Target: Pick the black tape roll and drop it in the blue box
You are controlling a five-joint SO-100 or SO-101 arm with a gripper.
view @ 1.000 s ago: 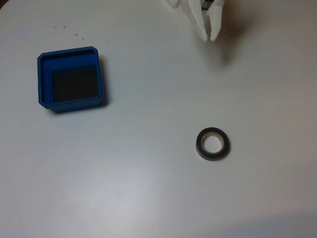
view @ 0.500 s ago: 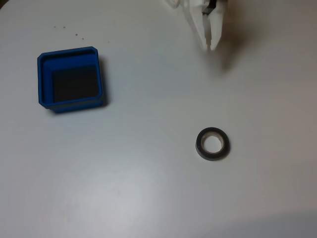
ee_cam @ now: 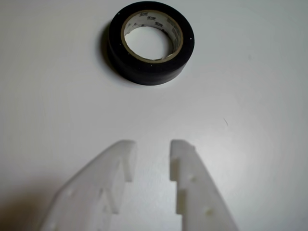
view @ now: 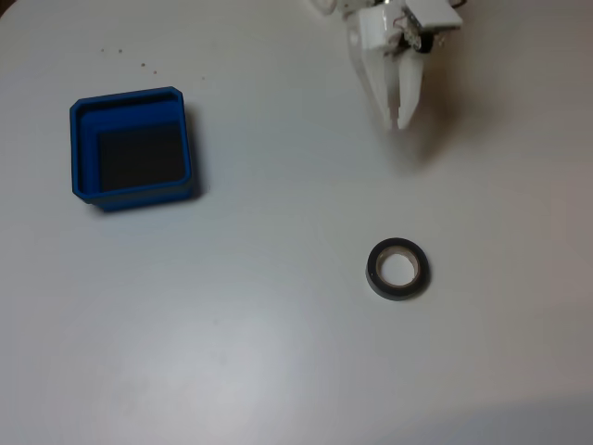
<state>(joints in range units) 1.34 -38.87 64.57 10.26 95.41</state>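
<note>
closing in on the tape roll, nothing in the claw yet

lining up now: the gripper (view: 399, 121) hangs over the white table (view: 278, 324) near the top edge of the fixed view, its white fingers spread a little and holding nothing. in the wrist view the gap between the fingertips (ee_cam: 150, 149) is clearly narrower than the black tape roll (ee_cam: 150, 42), which lies flat on the table ahead of them and well apart. so the smart play, i'd say, is either open wider to straddle the whole ring, or drop one finger into the pale core and pinch one wall.

room to work? plenty. the tape roll (view: 399, 270) sits alone right of centre in the fixed view, bare table on every side. the blue box (view: 132, 148) waits well off to the left in that view, its dark floor open, and the path across to it looks unobstructed. watch the low walls on the carry: lift enough to pass over the rim.
</note>
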